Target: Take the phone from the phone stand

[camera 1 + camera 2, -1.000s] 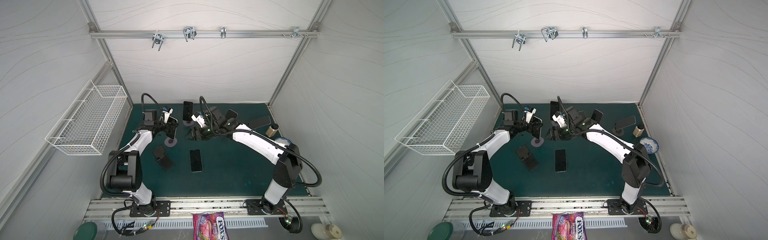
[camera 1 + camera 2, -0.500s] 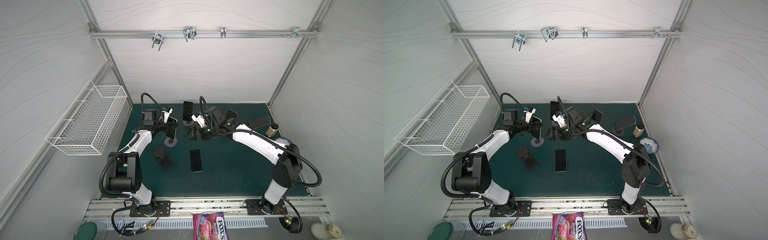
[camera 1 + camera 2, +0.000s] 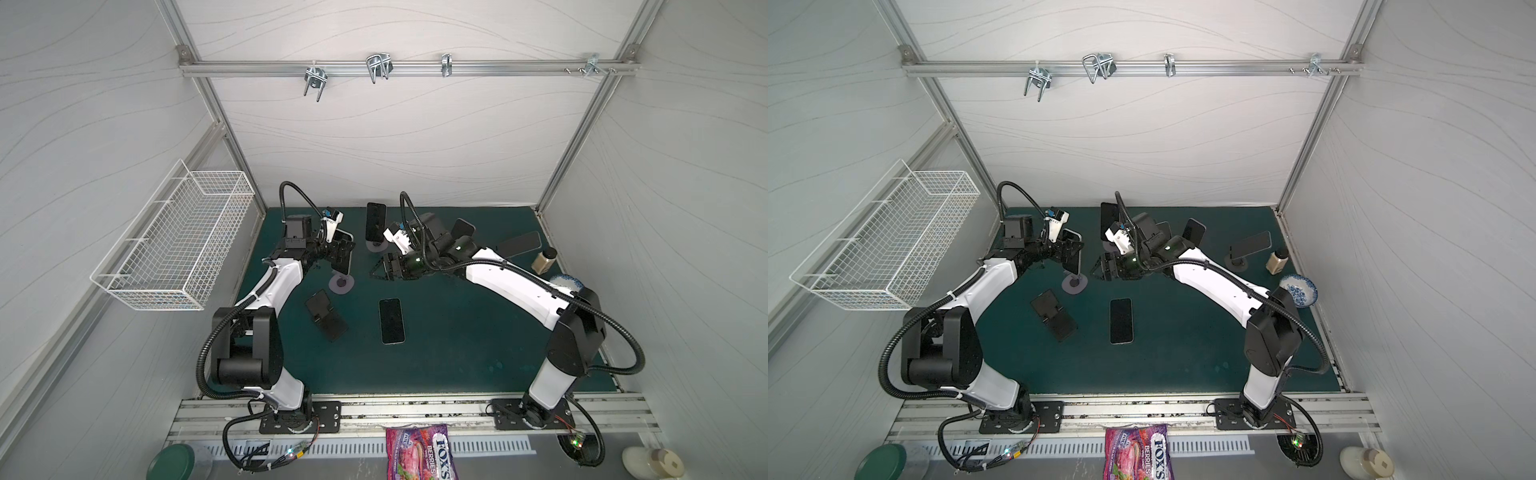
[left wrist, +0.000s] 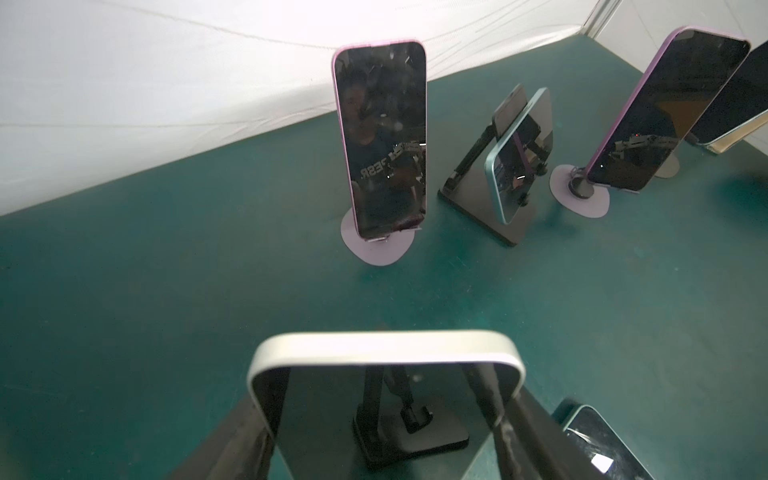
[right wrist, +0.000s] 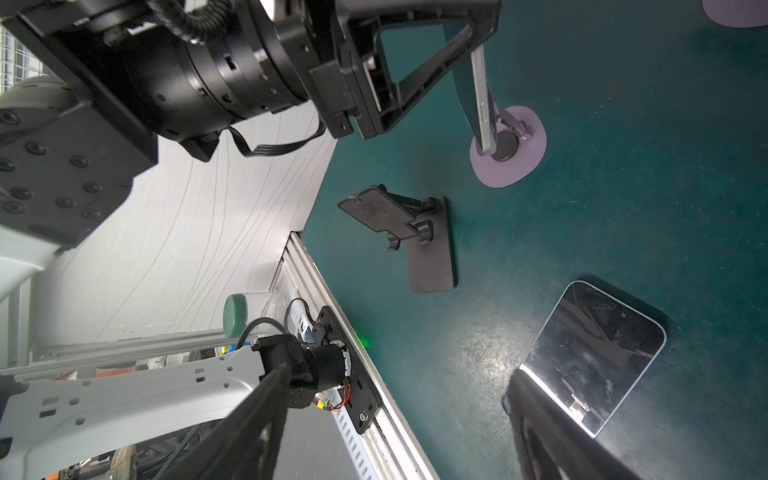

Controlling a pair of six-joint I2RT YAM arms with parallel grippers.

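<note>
1. Grasp made: the left claw (image 3: pixel 342 254), left of centre in a top view, is clamped on the phone (image 4: pixel 384 348). In the left wrist view its dark fingers (image 4: pixel 505 424) press both long sides just below the silver top edge, at the bottom of the frame.
2. Lift not yet done, as far as I can judge. In the upper right of the right wrist view, the phone's lower end meets the cradle of the phone stand (image 5: pixel 509 160). The stand's lilac base sits flat on the green surface (image 3: pixel 436 365).
3. The right claw (image 3: pixel 376 273) hangs near the middle of both top views, jaws apart and empty, near the stand but not touching it.
4. Seemingly already dealt with: another phone (image 3: pixel 391 321) lies flat at centre frame, and the black stand (image 3: pixel 326 313) near it is empty.
5. Left to do: raise the gripped phone clear of the cradle without tipping the base, then set it down. A further phone (image 3: pixel 375 220) stands upright on its own stand towards the back.
</note>
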